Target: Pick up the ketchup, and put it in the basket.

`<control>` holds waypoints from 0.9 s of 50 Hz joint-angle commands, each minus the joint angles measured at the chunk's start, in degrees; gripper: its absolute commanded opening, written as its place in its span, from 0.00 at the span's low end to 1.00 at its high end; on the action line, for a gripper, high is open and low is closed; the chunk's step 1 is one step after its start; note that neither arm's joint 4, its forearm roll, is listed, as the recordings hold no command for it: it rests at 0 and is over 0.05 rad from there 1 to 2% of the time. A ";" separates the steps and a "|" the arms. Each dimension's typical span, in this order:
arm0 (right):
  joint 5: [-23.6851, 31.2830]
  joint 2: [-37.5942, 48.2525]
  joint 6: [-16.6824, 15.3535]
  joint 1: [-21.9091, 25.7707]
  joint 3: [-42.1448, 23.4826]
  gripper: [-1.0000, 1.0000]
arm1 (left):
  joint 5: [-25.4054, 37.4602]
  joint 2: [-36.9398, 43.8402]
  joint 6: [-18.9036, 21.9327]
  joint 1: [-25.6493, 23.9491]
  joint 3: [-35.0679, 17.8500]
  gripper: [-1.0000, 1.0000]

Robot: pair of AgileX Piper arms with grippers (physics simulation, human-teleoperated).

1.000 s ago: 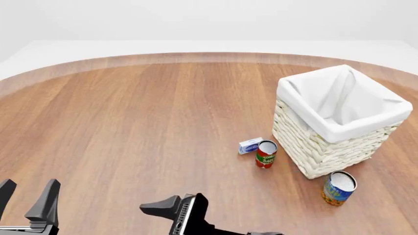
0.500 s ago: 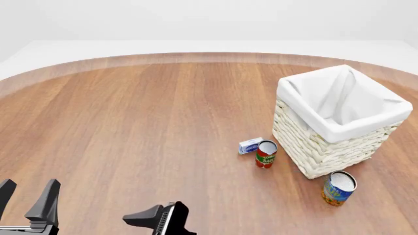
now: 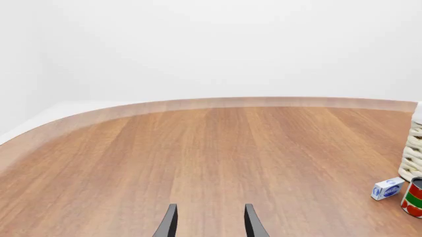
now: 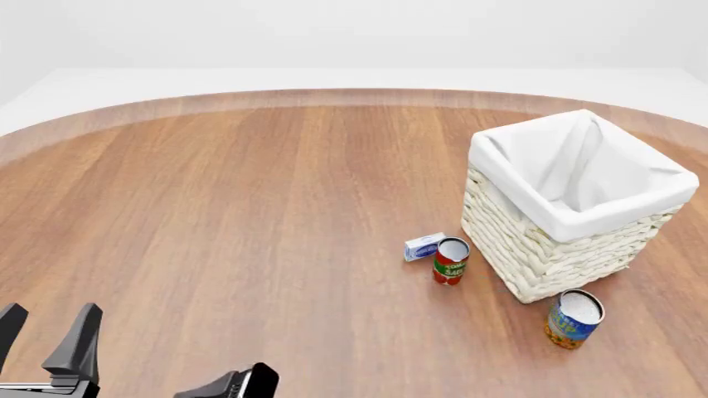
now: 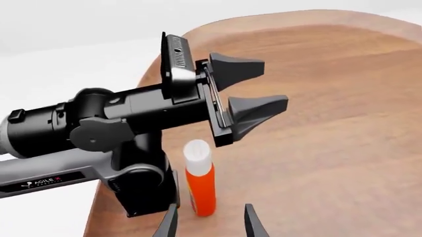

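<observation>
The ketchup [image 5: 199, 181], an orange-red bottle with a white cap, shows only in the right wrist view. It stands upright on the wood beside the left arm's base. My right gripper [image 5: 208, 221] is open, its fingertips just short of the bottle and to either side of it. In the front view only a corner of the right gripper [image 4: 230, 385] shows at the bottom edge. My left gripper [image 4: 46, 333] is open and empty at the near left, also seen as the left gripper [image 5: 249, 88] above the bottle. The basket [image 4: 553, 257] stands at the right, away from both grippers.
A red-and-green can [image 4: 450, 261] and a small blue-white box [image 4: 424, 246] sit just left of the basket. An orange can [image 4: 573, 318] stands in front of the basket. The left arm's body [image 5: 118, 123] reaches over the bottle. The table's curved edge runs along the back.
In the front view my right gripper has moved left and toward the near edge, so only its tip still shows. The left gripper and the objects have not moved.
</observation>
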 commanded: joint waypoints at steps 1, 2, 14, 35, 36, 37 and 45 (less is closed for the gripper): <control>2.25 2.77 2.97 1.13 -2.98 1.00 | 0.00 0.00 0.00 0.00 0.00 1.00; 2.55 3.33 3.55 1.58 -3.43 1.00 | 0.00 0.00 0.00 0.00 0.00 1.00; 3.57 4.19 5.52 2.24 -4.95 1.00 | 0.00 0.00 0.00 0.00 0.00 1.00; 5.18 4.48 8.79 2.83 -7.17 1.00 | 0.00 0.00 0.00 0.00 0.00 1.00; 5.26 4.59 9.00 2.87 -7.28 1.00 | 0.00 0.00 0.00 0.00 0.00 1.00; 5.29 4.90 9.03 2.90 -7.51 1.00 | 0.00 0.00 0.00 0.00 0.00 1.00; 5.57 5.87 9.53 2.77 -8.37 1.00 | 0.00 0.00 0.00 0.00 0.00 1.00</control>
